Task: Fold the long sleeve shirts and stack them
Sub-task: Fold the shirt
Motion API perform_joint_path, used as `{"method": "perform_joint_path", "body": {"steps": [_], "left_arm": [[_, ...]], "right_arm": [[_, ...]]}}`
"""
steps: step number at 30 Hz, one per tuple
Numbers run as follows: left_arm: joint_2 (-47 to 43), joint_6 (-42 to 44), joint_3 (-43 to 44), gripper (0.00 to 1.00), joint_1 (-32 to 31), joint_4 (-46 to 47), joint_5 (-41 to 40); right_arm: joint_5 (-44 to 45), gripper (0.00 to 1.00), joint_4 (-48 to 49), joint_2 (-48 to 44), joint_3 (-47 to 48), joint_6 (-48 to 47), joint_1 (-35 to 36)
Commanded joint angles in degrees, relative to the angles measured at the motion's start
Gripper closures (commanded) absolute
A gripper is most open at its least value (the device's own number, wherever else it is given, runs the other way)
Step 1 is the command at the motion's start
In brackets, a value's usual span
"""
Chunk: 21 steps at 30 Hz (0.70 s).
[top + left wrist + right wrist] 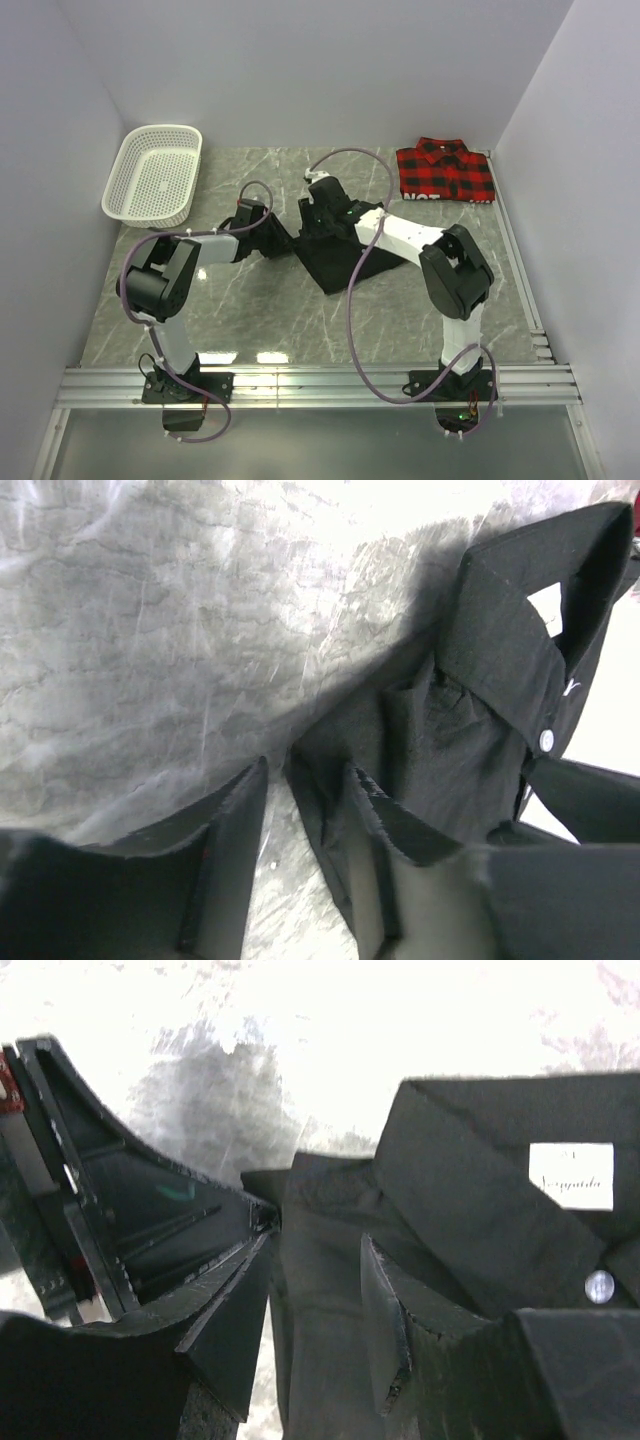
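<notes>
The black shirt [335, 262] lies flat in the middle of the bench [260, 325]. It is folded. Both arms reach in to it, and their claws are close together at the side of the shirt that faces the far left corner.

The left claw [305, 770] is down low over the bench. Its two fingers stand apart, and an edge of the black shirt pokes in between them. A strip of bare bench shows between the cloth and one finger. So this claw is open, with the cloth inside it but not pinched.

The right claw [317, 1240] is at the same edge, just beside the left one. The black shirt lies below its open fingers, not between them.

The collar [520, 610] lies near both claws. It has a white label [570, 1175] inside and a small pale button [546, 740] below it.

The plaid shirt [445, 172] lies folded flat in the far right corner. A white basket [155, 180] sits in the far left corner.
</notes>
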Motion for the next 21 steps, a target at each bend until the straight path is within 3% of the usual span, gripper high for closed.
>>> {"method": "perform_joint_path", "body": {"steps": [1, 13, 21], "left_arm": [[2.21, -0.01, -2.02, 0.62, -0.17, 2.95, 0.91], [4.67, -1.50, -5.62, 0.84, -0.17, 9.45, 3.73], [5.37, -2.73, -7.38, 0.91, 0.18, 12.00, 4.35]], "right_arm": [[1.57, 0.51, 1.77, 1.55, 4.09, -2.31, 0.29], [11.06, 0.51, -3.32, 8.23, 11.83, -7.68, 4.94], [16.34, 0.50, -7.19, 14.21, 16.40, -8.12, 6.44]]}}
